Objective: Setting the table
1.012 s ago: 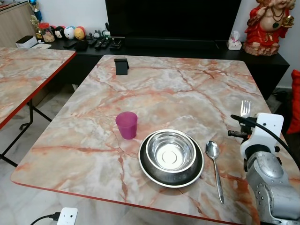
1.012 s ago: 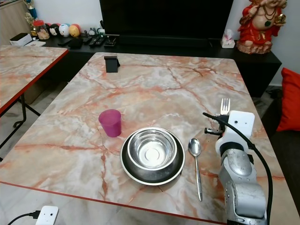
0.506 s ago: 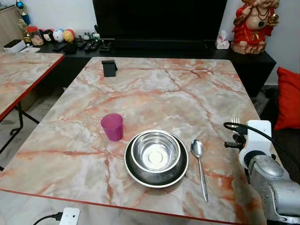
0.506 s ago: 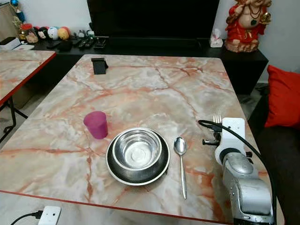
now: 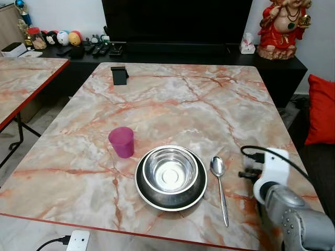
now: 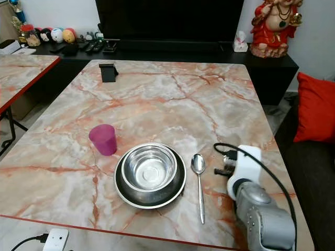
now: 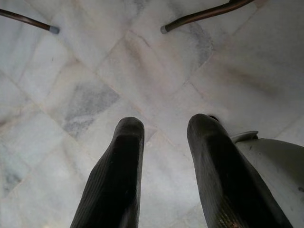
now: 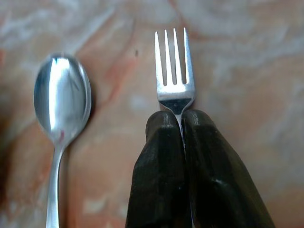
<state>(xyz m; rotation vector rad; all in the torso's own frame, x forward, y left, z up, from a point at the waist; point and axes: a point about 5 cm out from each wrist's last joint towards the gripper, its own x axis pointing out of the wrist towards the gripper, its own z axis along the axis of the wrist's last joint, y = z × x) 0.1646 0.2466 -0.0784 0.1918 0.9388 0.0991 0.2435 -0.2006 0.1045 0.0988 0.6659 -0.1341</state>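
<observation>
A steel bowl (image 5: 170,172) sits in a dark plate (image 5: 194,198) near the marble table's (image 5: 183,99) front edge. A pink cup (image 5: 121,141) stands to its left and a spoon (image 5: 219,180) lies to its right. My right gripper (image 8: 181,118) is shut on the neck of a fork (image 8: 174,66), held low over the table just right of the spoon (image 8: 61,99) and parallel to it. I cannot tell if the fork touches the table. The right wrist (image 5: 269,170) covers the fork in the eye views. My left gripper (image 7: 164,126) hangs open over the floor.
A black phone stand (image 5: 119,75) is at the table's far left. A second marble table (image 5: 21,78) stands to the left, and a red cushion (image 5: 320,107) is on the right. A dark cabinet (image 5: 172,52) with a red statue (image 5: 280,26) runs behind. The white camera mount of my left arm shows over the floor.
My right arm has come down and leftward with the fork, closer to the spoon. The fork tines no longer show above the wrist. The camera has also shifted.
</observation>
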